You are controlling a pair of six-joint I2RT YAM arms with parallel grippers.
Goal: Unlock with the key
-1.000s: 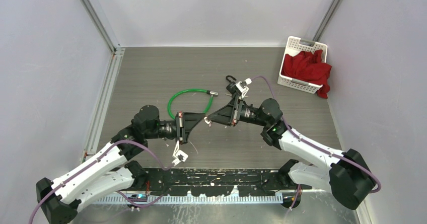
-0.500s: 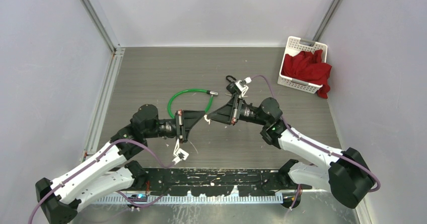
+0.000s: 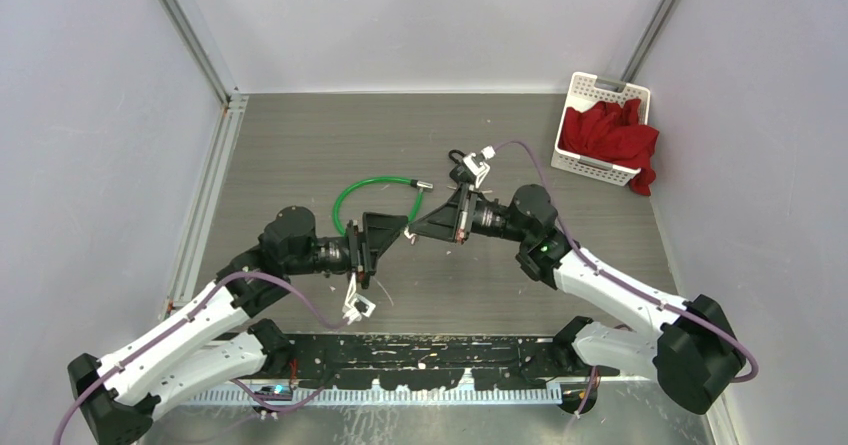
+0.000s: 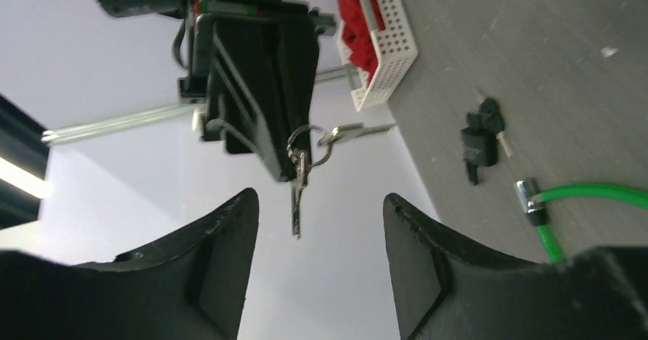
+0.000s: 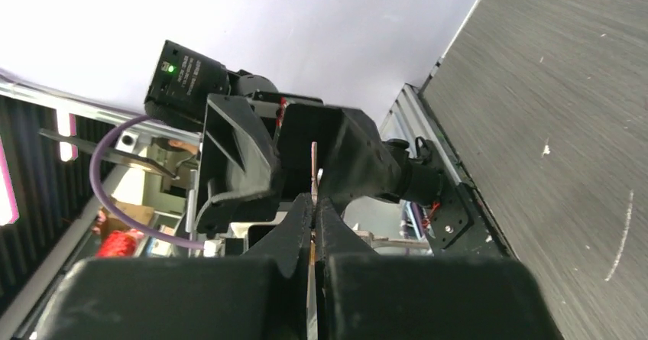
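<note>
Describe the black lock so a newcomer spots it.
Start at the white basket of red cloth, far right of the table. Between it and the green cable loop lies the black lock, near the cable's metal tip but not touching. It's the only small black piece loose on the table.

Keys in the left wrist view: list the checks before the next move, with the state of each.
1. Right claw shut on the keys: ok.
2. Left claw open, touching none of them: ok.
3. One of them singled out for insertion: ok.
4. Lock body in view on the table: ok.
5. Lock body held steady: not ok, nothing grips it.
</note>
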